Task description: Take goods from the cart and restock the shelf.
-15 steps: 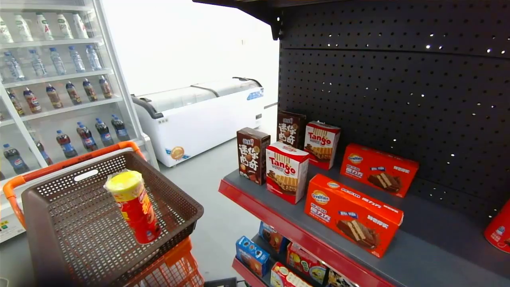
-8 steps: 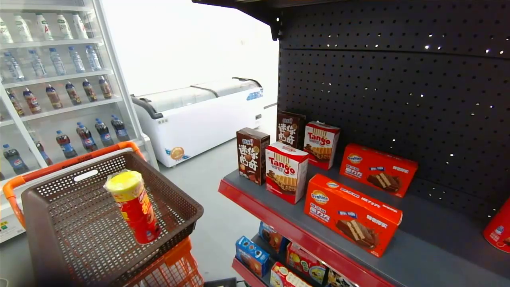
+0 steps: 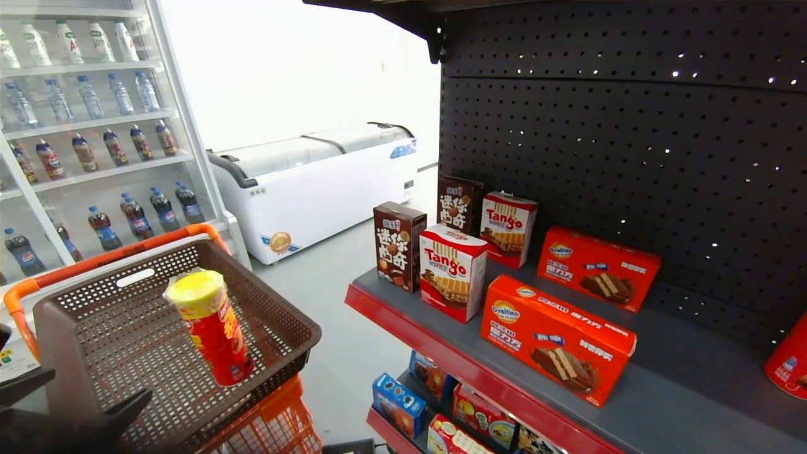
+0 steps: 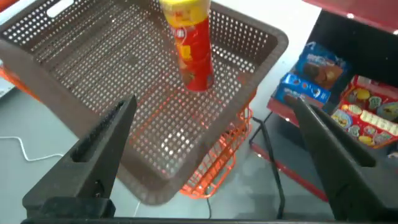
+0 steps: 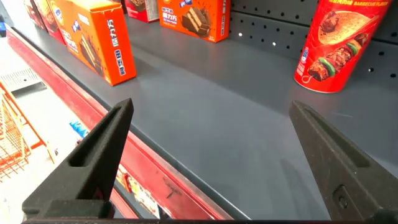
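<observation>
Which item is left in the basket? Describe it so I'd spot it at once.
Left of the snack shelf stands an orange cart carrying a brown mesh basket. Inside it stands a tall red tube with a yellow lid. It is alone in the basket, and round, whereas the nearest shelf goods are boxes.

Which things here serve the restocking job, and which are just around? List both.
Job: red chip can, upright in the brown basket; orange cart; grey shelf; left gripper, open, near the basket.
Around: drinks fridge; chest freezer; orange wafer boxes already on the shelf.
</observation>
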### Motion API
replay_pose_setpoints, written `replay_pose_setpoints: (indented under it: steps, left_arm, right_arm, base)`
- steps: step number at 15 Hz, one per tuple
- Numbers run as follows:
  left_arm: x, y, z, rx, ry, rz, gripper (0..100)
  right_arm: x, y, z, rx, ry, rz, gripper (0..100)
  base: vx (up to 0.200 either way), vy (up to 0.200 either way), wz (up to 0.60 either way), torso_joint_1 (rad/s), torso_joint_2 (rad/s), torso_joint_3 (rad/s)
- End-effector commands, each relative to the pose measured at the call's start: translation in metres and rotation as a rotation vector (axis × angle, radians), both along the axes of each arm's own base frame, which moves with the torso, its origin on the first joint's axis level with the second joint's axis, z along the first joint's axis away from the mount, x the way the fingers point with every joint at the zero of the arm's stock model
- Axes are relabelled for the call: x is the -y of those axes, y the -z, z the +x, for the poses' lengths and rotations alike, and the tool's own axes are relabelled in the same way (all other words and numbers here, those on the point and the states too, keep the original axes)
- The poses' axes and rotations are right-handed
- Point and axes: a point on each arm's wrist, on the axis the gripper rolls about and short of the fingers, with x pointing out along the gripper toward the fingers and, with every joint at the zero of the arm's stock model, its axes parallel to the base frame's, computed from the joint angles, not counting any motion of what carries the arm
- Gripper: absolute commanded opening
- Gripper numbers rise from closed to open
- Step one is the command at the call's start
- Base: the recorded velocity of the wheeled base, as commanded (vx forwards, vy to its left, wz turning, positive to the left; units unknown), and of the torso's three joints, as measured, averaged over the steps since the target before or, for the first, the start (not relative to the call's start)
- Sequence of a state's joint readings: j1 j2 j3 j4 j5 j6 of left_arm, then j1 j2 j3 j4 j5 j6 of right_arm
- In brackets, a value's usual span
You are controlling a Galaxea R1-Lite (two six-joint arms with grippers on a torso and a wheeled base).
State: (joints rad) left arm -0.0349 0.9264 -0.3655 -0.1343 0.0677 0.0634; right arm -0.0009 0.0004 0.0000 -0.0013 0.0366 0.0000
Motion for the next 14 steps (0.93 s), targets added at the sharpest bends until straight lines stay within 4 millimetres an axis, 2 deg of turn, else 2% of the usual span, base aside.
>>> replay_pose_setpoints:
  steps: [1,4,6,7,11,14]
  left_arm:
    - [0.001,0.016,0.052,-0.090,-0.027,-0.029,100]
    - [-0.009,0.023,0.082,-0.100,-0.079,-0.005,100]
    - [-0.011,0.036,0.109,-0.154,-0.117,0.001,100]
    - [-0.011,0.040,0.115,-0.159,-0.118,0.000,100]
    - [-0.013,0.072,0.163,-0.113,-0.120,-0.001,100]
    - [-0.012,0.096,0.189,-0.027,-0.114,-0.004,100]
  right_arm:
    - [0.000,0.000,0.000,0.001,-0.001,0.000,100]
    - [0.000,0.000,0.000,0.001,-0.001,0.000,100]
    - [0.000,0.000,0.000,0.001,-0.001,0.000,100]
    - [0.000,0.000,0.000,0.001,-0.001,0.000,100]
    - [0.000,0.000,0.000,0.001,-0.001,0.000,100]
    - [0.000,0.000,0.000,0.001,-0.001,0.000,100]
  base:
    - [0.000,0.000,0.00,0.000,0.00,0.000]
    - [0.000,0.000,0.00,0.000,0.00,0.000]
    - [0.000,0.000,0.00,0.000,0.00,0.000]
    - [0.000,0.000,0.00,0.000,0.00,0.000]
    - [0.000,0.000,0.00,0.000,0.00,0.000]
    - [0.000,0.000,0.00,0.000,0.00,0.000]
